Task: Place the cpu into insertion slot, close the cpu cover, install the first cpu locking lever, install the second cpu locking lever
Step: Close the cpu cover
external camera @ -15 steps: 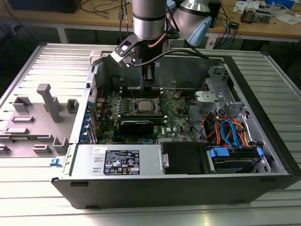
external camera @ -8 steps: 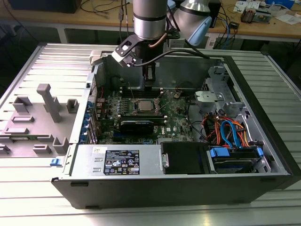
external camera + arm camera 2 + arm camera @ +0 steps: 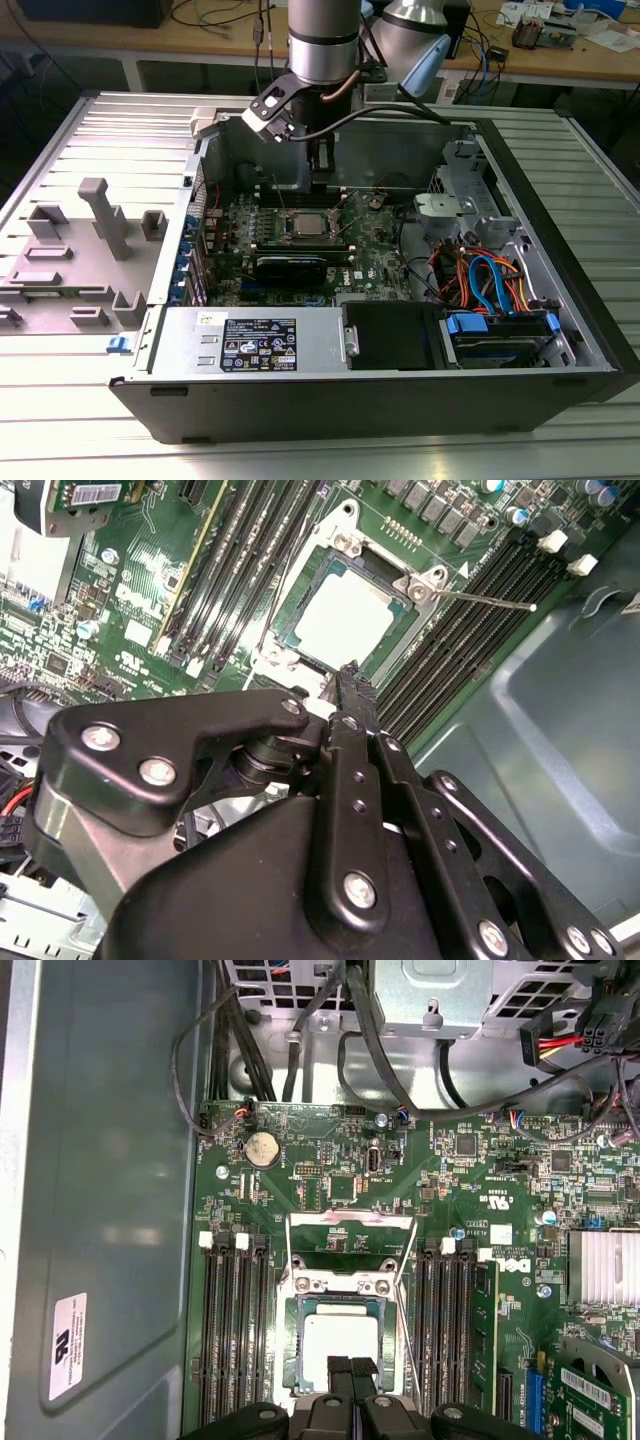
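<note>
**The chip is in its slot, and the shut gripper hangs just over it**

The cpu (image 3: 340, 1345) is a small, flat, square chip with a dull silver top. It looks light and stiff. It is also easy to hurt, so it should be held softly by its side edges and never pushed hard on top. Right now it lies flat inside the insertion slot (image 3: 292, 1355), the square socket in the middle of the green board.

The cpu cover (image 3: 350, 1222) is a thin metal frame with a big square window. It is swung open, away from the chip, on the far side of the slot from the gripper. It looks thin and springy, and its free edge seems the best place to push. A thin wire locking lever (image 3: 402, 1290) stands up beside the slot. It is not hooked down.

The gripper (image 3: 351, 1372) hangs just above the near edge of the slot. Its two black fingers are pressed together and hold nothing.

Long black memory slots (image 3: 235, 1340) run along both sides of the socket. The board sits in an open computer case (image 3: 400, 400), which lies on the metal counter (image 3: 580, 440).
</note>
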`<state>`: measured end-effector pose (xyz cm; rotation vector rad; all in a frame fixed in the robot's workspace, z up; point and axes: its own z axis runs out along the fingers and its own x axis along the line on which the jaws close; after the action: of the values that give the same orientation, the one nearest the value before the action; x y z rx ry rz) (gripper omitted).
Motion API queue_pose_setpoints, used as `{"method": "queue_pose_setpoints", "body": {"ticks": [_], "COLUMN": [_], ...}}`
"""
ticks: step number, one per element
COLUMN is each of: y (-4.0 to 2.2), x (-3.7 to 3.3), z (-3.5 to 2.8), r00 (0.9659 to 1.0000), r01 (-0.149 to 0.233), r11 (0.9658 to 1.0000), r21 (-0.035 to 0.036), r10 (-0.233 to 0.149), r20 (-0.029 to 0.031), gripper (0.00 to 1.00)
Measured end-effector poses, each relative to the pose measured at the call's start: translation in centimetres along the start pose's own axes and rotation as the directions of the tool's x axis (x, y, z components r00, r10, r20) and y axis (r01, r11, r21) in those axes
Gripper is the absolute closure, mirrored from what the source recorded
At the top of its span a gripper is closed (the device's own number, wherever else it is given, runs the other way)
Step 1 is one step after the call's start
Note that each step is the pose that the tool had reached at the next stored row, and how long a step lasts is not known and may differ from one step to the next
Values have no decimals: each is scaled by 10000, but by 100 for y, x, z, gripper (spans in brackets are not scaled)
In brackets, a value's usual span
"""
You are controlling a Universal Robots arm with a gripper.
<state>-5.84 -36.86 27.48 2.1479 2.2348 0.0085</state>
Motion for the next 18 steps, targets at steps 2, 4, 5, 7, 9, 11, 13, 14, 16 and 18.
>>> {"method": "queue_pose_setpoints", "body": {"ticks": [2,4,5,7,9,11,13,14,16,18], "y": [2,3,4,5,41,118,180,201,253,305], "x": [0,-1,-2,-2,-3,-5,-7,-8,-9,-11], "z": [-10,-43,-63,-62,-58,-56,-53,-53,-50,-47], "r00": [10000,10000,10000,10000,10000,10000,10000,10000,10000,10000], "r01": [2,2,2,2,1,2,2,3,1,2], "r11": [10000,10000,10000,10000,10000,10000,10000,10000,10000,10000], "r21": [1,1,0,-1,-1,0,1,1,1,1], "r10": [-2,-2,-2,-2,-1,-2,-2,-3,-1,-2], "r20": [1,3,2,-5,-9,-8,-8,-8,-8,-8], "gripper": [89,89,89,89,89,89,89,89,89,89]}}
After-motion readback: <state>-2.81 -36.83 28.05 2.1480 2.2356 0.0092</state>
